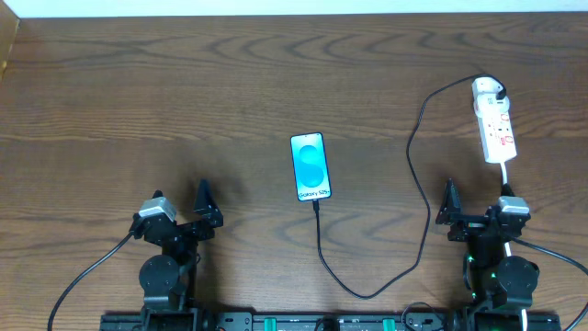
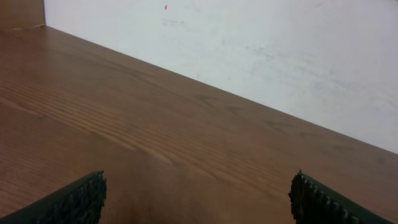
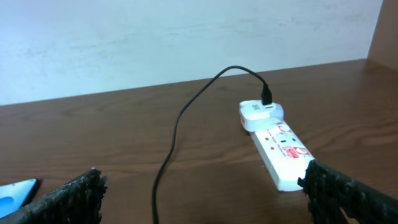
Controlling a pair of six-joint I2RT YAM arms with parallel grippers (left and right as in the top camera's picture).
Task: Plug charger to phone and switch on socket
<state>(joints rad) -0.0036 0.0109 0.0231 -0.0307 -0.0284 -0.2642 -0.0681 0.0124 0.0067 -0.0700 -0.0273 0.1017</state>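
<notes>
The phone lies face up mid-table, its blue screen lit. The charger, a thin black cable, runs from the phone's near edge, loops toward me and goes up to its white plug head, which sits in the far end of the socket. In the right wrist view the socket lies ahead to the right, the cable runs down the middle and a phone corner shows at the left. My left gripper and right gripper are open, holding nothing, near the front edge.
The socket's white cord runs toward me past the right arm. A white wall stands behind the table's far edge. The left wrist view shows bare wooden tabletop and the wall.
</notes>
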